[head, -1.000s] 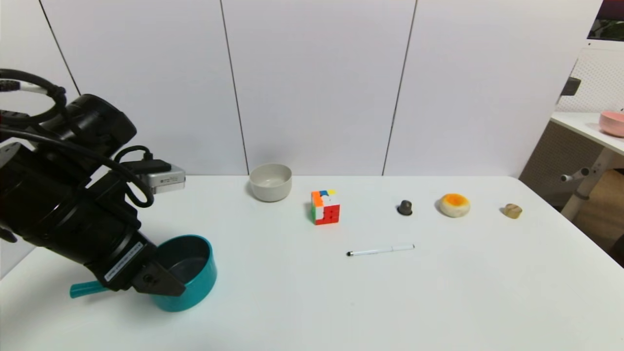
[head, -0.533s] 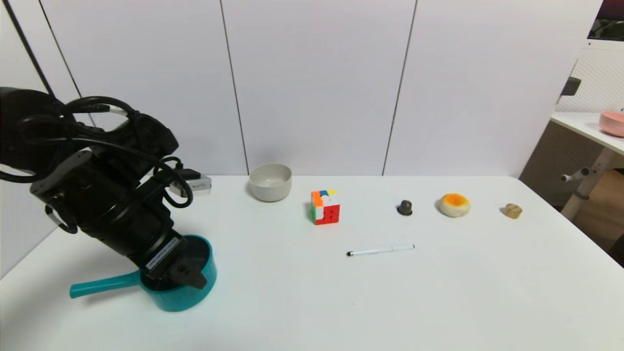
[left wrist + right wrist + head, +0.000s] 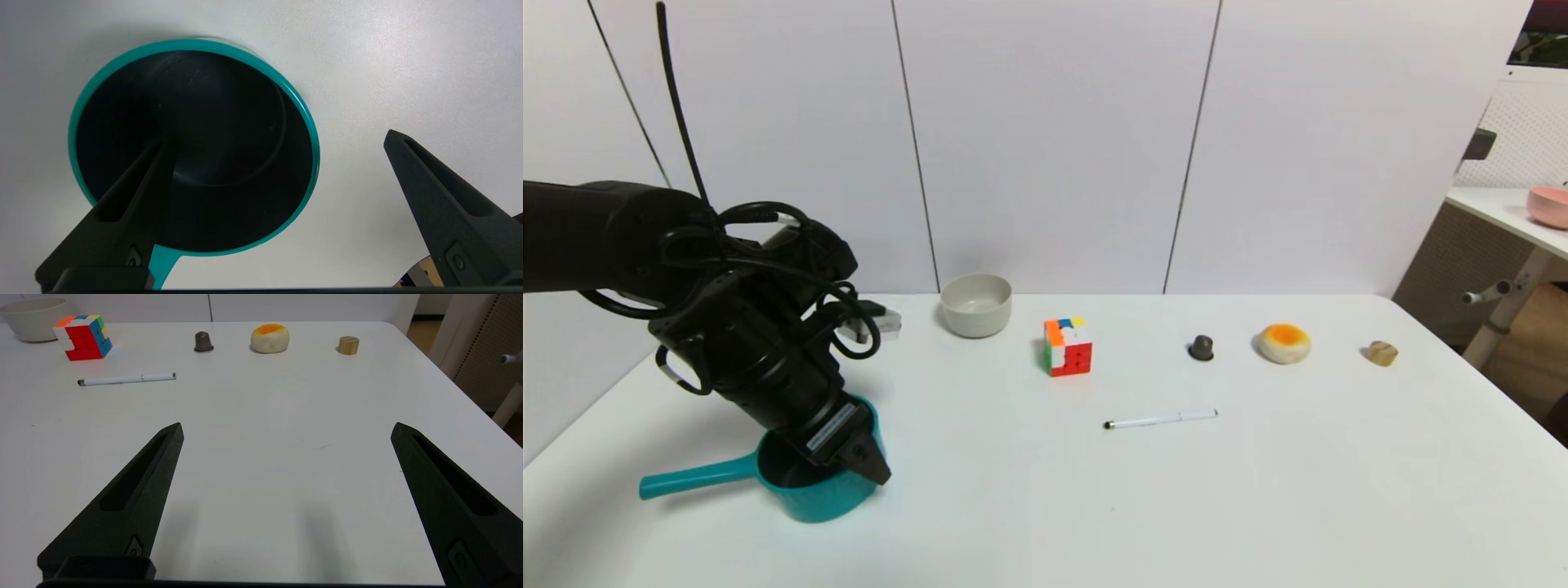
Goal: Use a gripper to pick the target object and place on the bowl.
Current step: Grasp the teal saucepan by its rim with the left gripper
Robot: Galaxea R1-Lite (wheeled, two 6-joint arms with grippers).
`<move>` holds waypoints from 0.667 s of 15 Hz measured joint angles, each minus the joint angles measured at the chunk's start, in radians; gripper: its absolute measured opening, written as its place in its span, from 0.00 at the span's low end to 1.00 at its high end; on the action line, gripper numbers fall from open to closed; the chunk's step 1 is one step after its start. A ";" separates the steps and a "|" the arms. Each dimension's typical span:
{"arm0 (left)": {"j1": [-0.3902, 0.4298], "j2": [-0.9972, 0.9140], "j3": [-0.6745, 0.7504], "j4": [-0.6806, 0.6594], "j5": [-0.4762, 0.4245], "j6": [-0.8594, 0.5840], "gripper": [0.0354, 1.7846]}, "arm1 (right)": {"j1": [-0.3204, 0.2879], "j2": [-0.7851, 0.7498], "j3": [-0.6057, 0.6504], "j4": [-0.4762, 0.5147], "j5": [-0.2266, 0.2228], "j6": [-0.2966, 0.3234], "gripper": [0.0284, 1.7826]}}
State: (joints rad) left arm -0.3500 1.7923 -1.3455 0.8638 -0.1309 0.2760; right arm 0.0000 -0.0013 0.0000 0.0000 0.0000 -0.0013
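Teal saucepan (image 3: 821,482) sits straddled by the left gripper (image 3: 271,139), jaws apart across its rim for a wall grip, bowl (image 3: 976,304) toward one o'clock.

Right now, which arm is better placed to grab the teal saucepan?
Left. Its end effector is open and straddles the teal saucepan's rim, one finger inside. The right end effector hangs open over bare table, away from the pan.

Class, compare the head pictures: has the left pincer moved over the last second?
Yes. The left pincer has shifted toward the cube, from the teal saucepan's handle side to straddling its cube-side rim.
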 joint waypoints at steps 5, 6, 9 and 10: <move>-0.005 0.011 0.039 -0.001 0.001 0.000 0.99 | 0.000 0.000 0.000 0.000 0.000 0.000 0.98; -0.012 0.016 0.041 -0.003 0.000 0.000 0.99 | 0.000 0.000 0.000 0.000 0.000 0.000 0.98; -0.047 0.029 0.043 -0.033 0.000 -0.002 0.99 | 0.000 0.000 0.000 0.000 0.000 0.000 0.98; -0.058 0.033 0.043 -0.037 -0.001 -0.002 0.99 | 0.000 0.000 0.000 0.000 0.000 0.000 0.98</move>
State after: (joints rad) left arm -0.4083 1.8257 -1.3028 0.8268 -0.1317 0.2736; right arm 0.0000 -0.0013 0.0000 0.0000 0.0004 -0.0013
